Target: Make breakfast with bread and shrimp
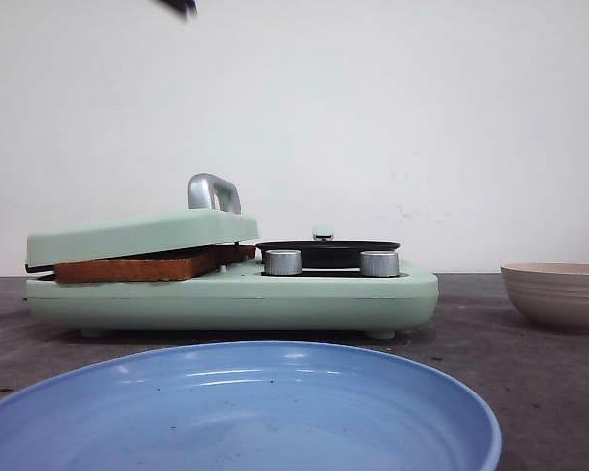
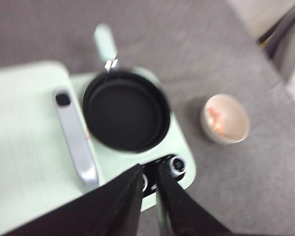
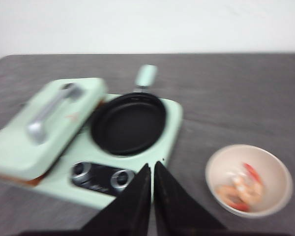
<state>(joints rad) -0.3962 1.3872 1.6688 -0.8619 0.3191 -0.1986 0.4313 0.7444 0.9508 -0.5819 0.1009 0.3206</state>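
The bread [image 1: 137,267] shows as a brown-crusted edge clamped under the mint-green lid [image 1: 142,235] of the breakfast maker [image 1: 236,299]; a sliver of crust also shows in the right wrist view [image 3: 19,178]. Pink shrimp [image 3: 238,189] lie in a beige bowl [image 3: 278,169] to the right of the maker; they also show in the left wrist view [image 2: 216,118]. My left gripper [image 2: 149,169] hangs high above the maker's knobs, shut and empty. My right gripper [image 3: 152,167] hangs high above the maker's front right corner, shut and empty.
An empty black frying pan [image 1: 326,251] sits on the maker's right half, behind two silver knobs [image 1: 283,262]. The lid has a silver handle [image 1: 214,191]. A large blue plate [image 1: 245,407] lies nearest the camera. The beige bowl [image 1: 558,292] stands at the right.
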